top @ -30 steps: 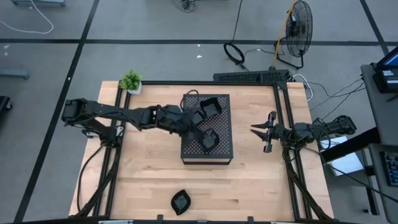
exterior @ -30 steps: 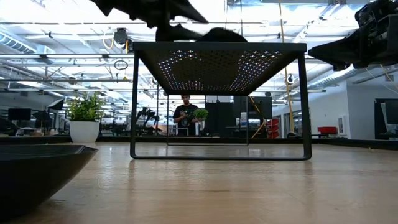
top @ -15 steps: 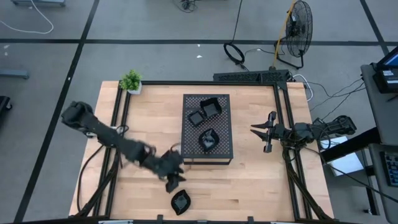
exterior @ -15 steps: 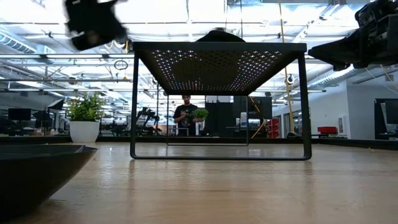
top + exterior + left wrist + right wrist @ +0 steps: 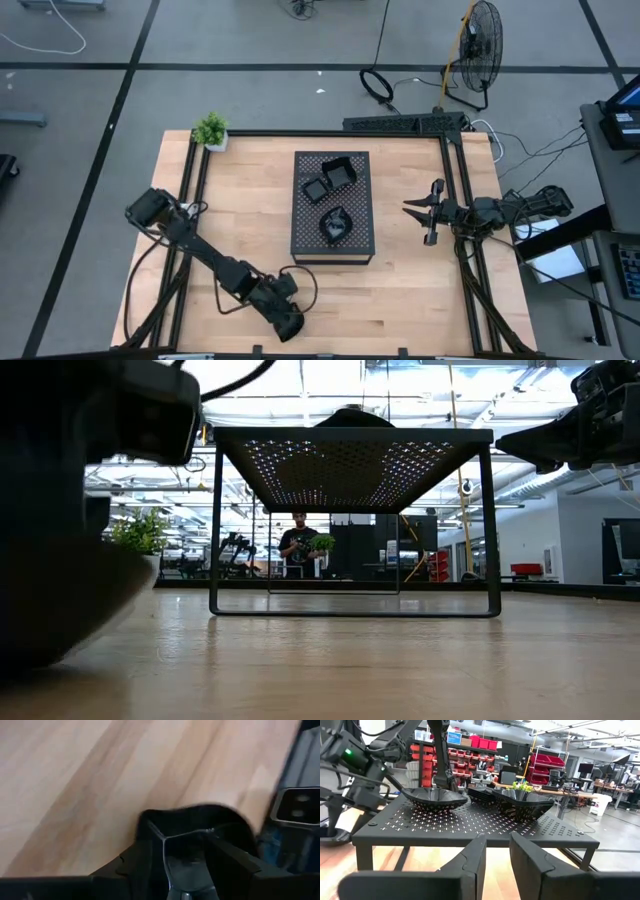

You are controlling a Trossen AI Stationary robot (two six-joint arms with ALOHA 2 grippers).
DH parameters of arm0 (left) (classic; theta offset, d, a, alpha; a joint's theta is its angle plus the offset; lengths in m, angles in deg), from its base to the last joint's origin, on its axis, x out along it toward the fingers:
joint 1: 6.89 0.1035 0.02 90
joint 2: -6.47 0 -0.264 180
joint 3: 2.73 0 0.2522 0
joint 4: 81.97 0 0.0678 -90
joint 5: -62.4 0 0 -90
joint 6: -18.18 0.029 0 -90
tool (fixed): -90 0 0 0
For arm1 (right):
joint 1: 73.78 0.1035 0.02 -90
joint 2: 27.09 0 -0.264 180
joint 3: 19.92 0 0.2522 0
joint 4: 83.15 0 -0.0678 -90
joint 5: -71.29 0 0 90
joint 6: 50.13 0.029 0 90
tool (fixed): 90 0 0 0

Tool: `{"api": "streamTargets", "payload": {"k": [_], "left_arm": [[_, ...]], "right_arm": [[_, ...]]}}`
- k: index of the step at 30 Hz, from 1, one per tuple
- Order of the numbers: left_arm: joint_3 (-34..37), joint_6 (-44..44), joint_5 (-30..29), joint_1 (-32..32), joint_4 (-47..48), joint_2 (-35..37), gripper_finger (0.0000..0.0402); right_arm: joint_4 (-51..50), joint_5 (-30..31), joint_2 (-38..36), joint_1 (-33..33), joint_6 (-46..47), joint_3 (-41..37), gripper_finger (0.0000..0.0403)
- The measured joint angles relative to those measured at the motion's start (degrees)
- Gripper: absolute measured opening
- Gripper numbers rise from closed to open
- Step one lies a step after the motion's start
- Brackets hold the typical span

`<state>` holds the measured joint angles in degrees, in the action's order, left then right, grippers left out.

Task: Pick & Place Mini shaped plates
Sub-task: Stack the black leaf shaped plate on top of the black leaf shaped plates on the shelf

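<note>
The left tool (image 5: 290, 325) is low at the near edge of the table (image 5: 240, 240), its fingers apart around the rim of a black plate (image 5: 200, 832) that lies on the wood. Three other plates (image 5: 334, 222) sit on the perforated stand (image 5: 362, 240). The right tool (image 5: 425, 212) hangs beside the stand, fingers slightly apart and empty.

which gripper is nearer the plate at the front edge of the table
Left. The left gripper is right over that mini plate, jaws open around its rim. The right gripper hangs far off, beyond the perforated stand.
</note>
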<state>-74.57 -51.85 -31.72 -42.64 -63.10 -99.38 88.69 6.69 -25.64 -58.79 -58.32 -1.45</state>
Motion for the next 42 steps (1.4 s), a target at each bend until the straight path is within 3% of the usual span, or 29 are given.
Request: {"api": "streamTargets", "payload": {"k": [7,20,23,28,34,38,42], "left_arm": [[0.0,-0.7,0.3,0.4,2.2,0.0,0.0182],[-0.2,-5.1,10.0,2.9,11.7,0.8,0.0181],[0.0,-5.5,9.8,3.5,13.1,2.2,0.0181],[0.0,-7.6,3.7,3.5,16.7,7.8,0.0181],[-0.1,-16.5,0.0,2.8,22.7,12.6,0.0181],[0.0,-24.8,0.1,1.6,31.0,12.5,0.0181],[0.0,-33.9,1.2,0.5,32.2,10.7,0.0182]], "right_arm": [[0.0,0.0,0.0,0.0,0.0,0.0,0.0073],[0.0,0.0,0.0,0.0,0.0,0.0,0.0073],[0.0,0.0,0.0,0.0,0.0,0.0,0.0073],[0.0,0.0,0.0,0.0,0.0,0.0,0.0073],[0.0,0.0,0.0,0.0,0.0,0.0,0.0073],[0.0,0.0,0.0,0.0,0.0,0.0,0.0073],[0.0,0.0,0.0,0.0,0.0,0.0,0.0073]]}}
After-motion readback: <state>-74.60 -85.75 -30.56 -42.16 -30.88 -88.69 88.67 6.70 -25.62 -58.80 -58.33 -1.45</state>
